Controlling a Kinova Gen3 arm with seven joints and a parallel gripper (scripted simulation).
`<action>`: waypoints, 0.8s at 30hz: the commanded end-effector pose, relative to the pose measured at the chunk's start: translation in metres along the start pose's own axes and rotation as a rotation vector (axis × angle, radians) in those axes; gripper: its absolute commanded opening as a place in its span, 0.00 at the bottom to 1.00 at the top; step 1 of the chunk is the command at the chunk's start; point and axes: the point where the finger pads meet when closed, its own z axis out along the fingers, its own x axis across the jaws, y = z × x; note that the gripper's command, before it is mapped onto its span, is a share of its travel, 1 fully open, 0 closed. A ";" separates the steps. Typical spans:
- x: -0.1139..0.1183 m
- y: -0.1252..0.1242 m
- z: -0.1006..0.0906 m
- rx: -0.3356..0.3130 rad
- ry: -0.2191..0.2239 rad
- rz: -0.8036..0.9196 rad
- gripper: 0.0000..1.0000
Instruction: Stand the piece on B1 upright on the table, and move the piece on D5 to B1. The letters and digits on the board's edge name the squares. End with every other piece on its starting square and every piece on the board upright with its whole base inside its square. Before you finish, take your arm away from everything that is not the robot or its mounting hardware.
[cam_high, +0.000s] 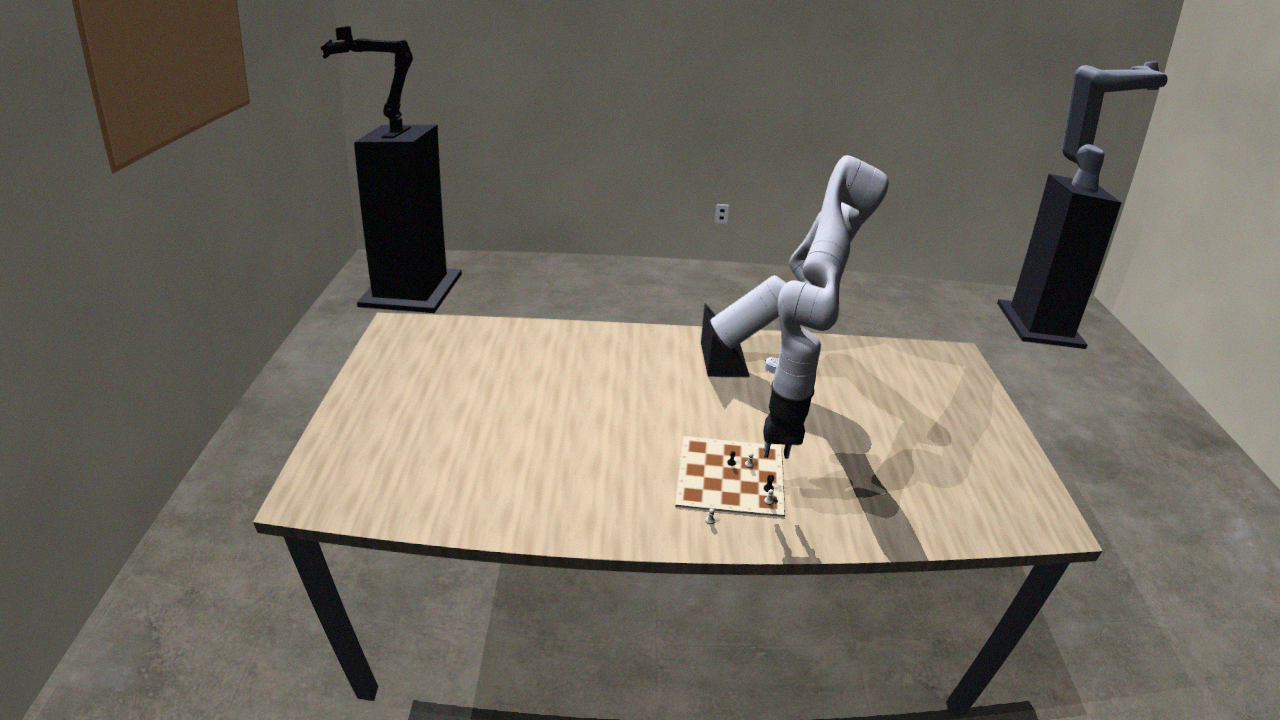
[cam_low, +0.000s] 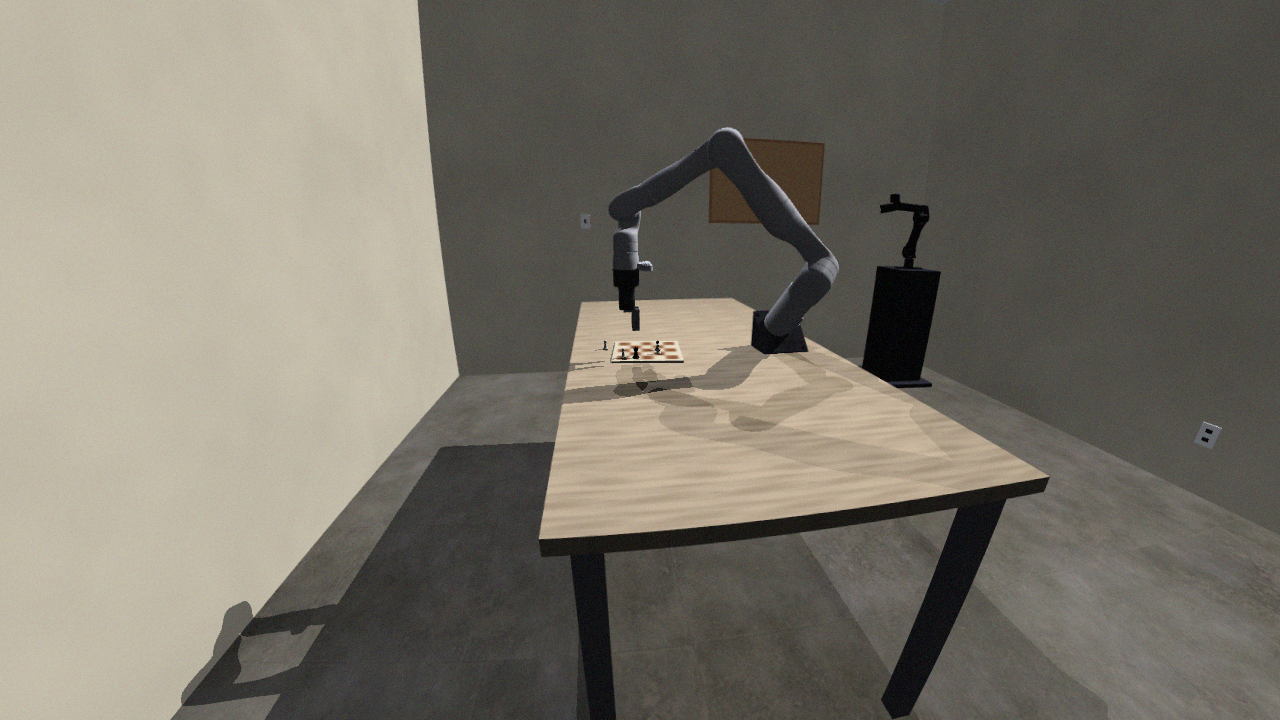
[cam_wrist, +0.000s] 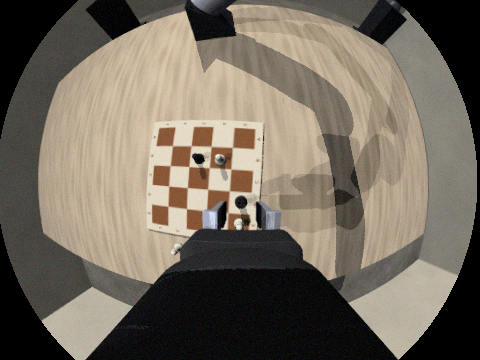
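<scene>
The chessboard (cam_high: 679, 500) (cam_wrist: 151, 203) lies on the table. The black piece on D5 (cam_high: 769, 482) (cam_low: 636, 352) (cam_wrist: 241, 202) stands upright. Square B1 (cam_wrist: 163, 155) is empty. A white piece (cam_high: 710, 516) (cam_low: 605, 344) (cam_wrist: 177, 248) stands on the table just off the board's E edge. My gripper (cam_high: 776, 452) (cam_low: 635, 328) (cam_wrist: 241, 210) is open and empty, pointing down, well above the board's 5 side. In the wrist view the E5 piece shows between the fingers, far below them.
A white piece (cam_high: 770, 497) (cam_wrist: 239, 223) stands on E5, close beside D5. A black piece (cam_high: 732, 458) (cam_wrist: 198, 158) stands on B3 and a white piece (cam_high: 750, 460) (cam_wrist: 220, 159) on B4, side by side. The table's front edge (cam_high: 626, 565) lies beyond the board's E side.
</scene>
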 end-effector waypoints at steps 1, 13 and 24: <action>0.000 0.000 0.000 -0.002 -0.001 0.000 0.73; 0.000 0.000 0.010 -0.002 -0.001 0.000 0.73; 0.000 0.000 0.024 -0.002 -0.001 0.000 0.73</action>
